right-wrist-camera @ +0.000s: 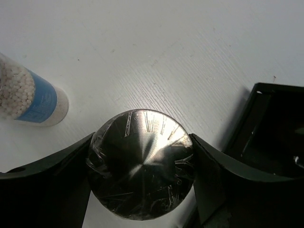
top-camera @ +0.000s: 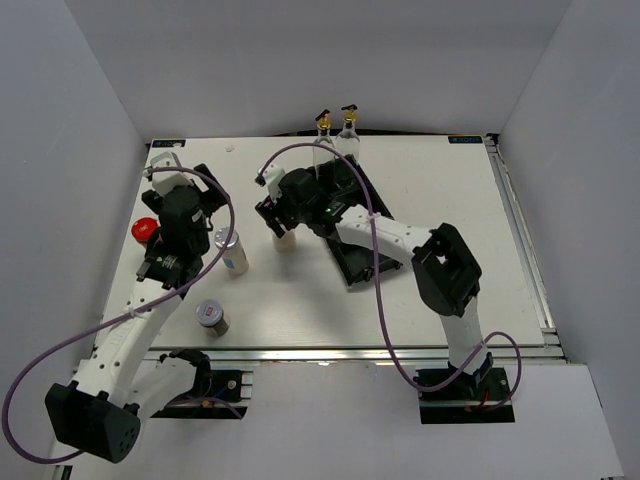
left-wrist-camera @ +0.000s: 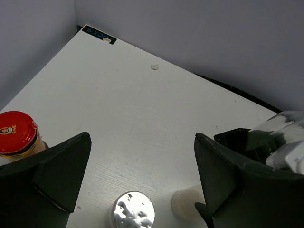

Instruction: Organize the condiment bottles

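My right gripper [top-camera: 281, 218] [right-wrist-camera: 142, 142] is shut on the silver lid [right-wrist-camera: 140, 166] of a white shaker jar [top-camera: 285, 241] [left-wrist-camera: 186, 202], which seems to stand on the table just left of the black tray [top-camera: 352, 262] [right-wrist-camera: 273, 133]. My left gripper [top-camera: 183, 192] [left-wrist-camera: 142, 137] is wide open and empty, raised between the red-capped jar [top-camera: 145, 229] [left-wrist-camera: 17, 133] and a blue-labelled shaker jar [top-camera: 232, 252] [left-wrist-camera: 134, 212] [right-wrist-camera: 29, 97]. A dark shaker jar [top-camera: 211, 317] stands near the front. Two tall clear bottles with gold spouts [top-camera: 323, 135] [top-camera: 348, 130] stand at the tray's far end.
The right arm lies over much of the tray. Grey walls enclose the table [top-camera: 440, 200] at the back and both sides. A metal rail [top-camera: 525, 250] runs along the right edge.
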